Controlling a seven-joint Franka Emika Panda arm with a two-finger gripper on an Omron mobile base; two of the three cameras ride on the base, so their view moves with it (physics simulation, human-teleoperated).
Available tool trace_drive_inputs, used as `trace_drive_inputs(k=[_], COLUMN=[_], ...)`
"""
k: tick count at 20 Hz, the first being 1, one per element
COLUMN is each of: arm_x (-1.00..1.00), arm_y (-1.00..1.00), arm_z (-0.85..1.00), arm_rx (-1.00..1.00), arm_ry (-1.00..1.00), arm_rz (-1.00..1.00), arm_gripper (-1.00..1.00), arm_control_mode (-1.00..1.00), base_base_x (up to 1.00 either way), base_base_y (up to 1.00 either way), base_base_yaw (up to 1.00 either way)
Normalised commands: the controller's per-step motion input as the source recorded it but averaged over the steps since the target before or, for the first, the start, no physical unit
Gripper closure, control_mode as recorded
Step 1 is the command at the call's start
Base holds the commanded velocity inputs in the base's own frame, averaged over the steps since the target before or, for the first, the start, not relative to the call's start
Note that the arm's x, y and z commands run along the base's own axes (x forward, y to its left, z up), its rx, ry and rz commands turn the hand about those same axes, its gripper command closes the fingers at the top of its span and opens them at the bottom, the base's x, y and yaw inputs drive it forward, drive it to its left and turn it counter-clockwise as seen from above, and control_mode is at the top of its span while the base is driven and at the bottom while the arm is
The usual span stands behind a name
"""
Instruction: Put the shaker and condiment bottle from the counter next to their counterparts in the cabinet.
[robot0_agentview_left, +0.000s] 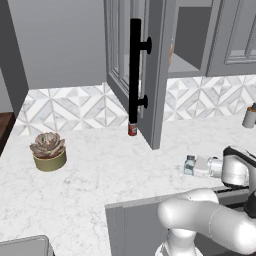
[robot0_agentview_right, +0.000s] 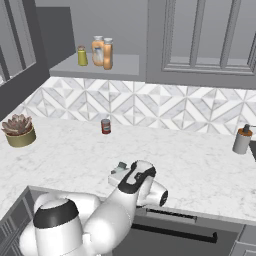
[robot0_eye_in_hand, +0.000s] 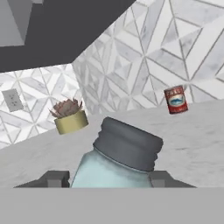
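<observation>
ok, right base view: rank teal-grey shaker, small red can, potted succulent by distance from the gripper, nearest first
1. Teal-grey shaker: at the gripper, front counter edge.
2. Small red can: farther back, by the backsplash.
3. Potted succulent in its olive pot: far left of the counter.

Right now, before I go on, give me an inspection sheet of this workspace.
Surface: marble counter, dry.
Job's things: shaker between the fingertips, tilted, off the counter; orange bottle with others on the cabinet shelf; cabinet door open.
Clutter: red can, potted succulent, grey dispenser.
Grippers: gripper holding the shaker.
Cables: nothing seen.
Surroundings: patterned tile backsplash; wall socket.
</observation>
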Motion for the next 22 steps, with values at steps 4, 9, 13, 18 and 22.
trace_drive_inputs(k=[4,9,13,18,22], arm_x=[0.25,0.53,0.08,-0.37,-0.23], arm_y=[-0.08,0.0,-0.03,-0.14,0.0], arm_z=[1.0,1.0,0.98,0.8,0.92], arm_rx=[-0.31,-0.36,-0.3,-0.12,-0.08], arm_ry=[-0.5,-0.4,-0.41,-0.33,-0.3], arm_rz=[0.0,0.0,-0.01,-0.05,-0.02], arm_gripper=[1.0,1.0,1.0,1.0,1.0], arm_control_mode=[-1.0,-1.0,-1.0,-1.0,-1.0], base_base_x=[0.0,0.0,0.0,0.0,0.0], base_base_y=[0.0,0.0,0.0,0.0,0.0], base_base_yaw=[0.0,0.0,0.0,0.0,0.0])
